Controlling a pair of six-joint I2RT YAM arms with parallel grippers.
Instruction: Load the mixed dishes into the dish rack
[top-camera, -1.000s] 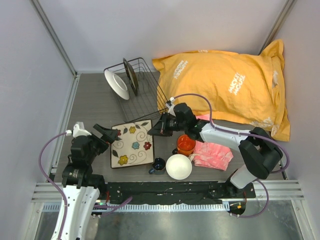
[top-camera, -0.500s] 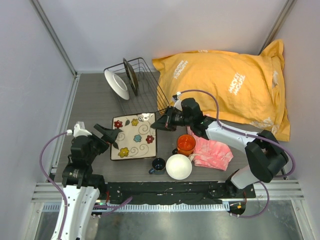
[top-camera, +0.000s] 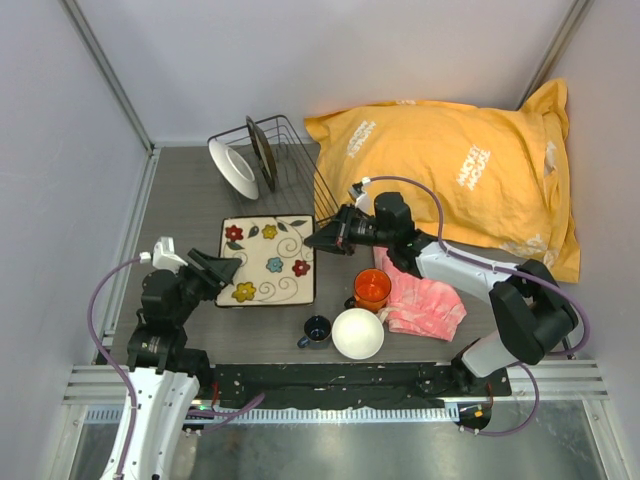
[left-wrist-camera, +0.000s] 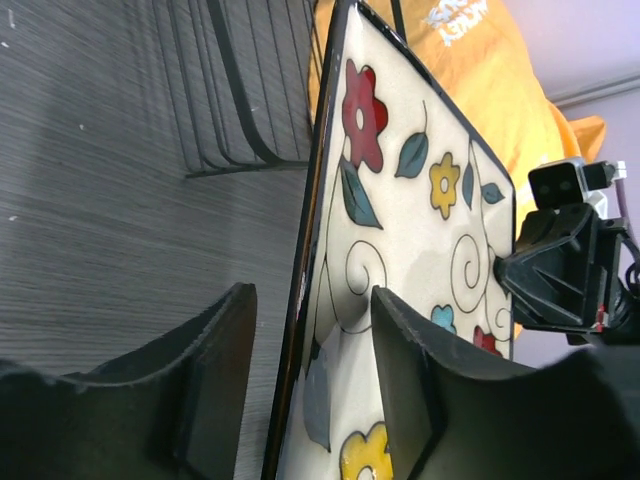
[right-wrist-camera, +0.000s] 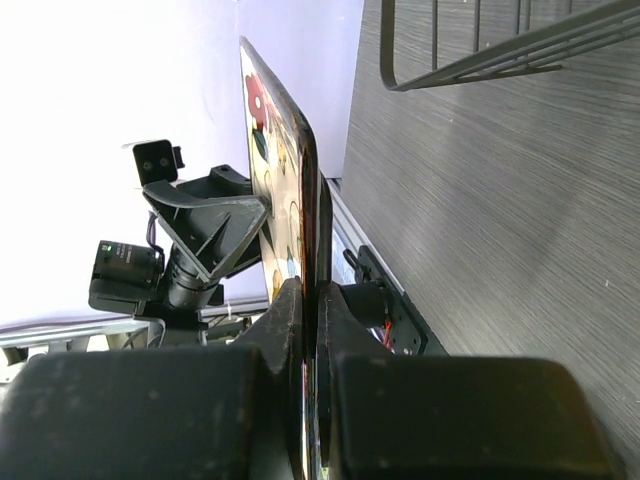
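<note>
Squarely between both grippers: the tray (top-camera: 268, 262).
Right gripper (top-camera: 319, 240) clamps its three o'clock edge; left gripper (top-camera: 227, 270), jaws apart, straddles the nine o'clock edge.

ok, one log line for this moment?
right claw: shut on square tray edge | left claw: open, straddling opposite edge | dish rack: two plates | unloaded: orange mug, blue cup, white bowl

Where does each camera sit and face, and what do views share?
Top external: above and behind the bases, looking down; both arms show, left gripper and right gripper at opposite tray edges.
Left wrist: rides the left arm, faces across the tray toward the right gripper; own fingers straddle the tray's edge.
Right wrist: rides the right arm, faces along the tray toward the left gripper; own fingers pinch its edge.
Shared: both wrist views show tray, rack, opposite gripper.
</note>
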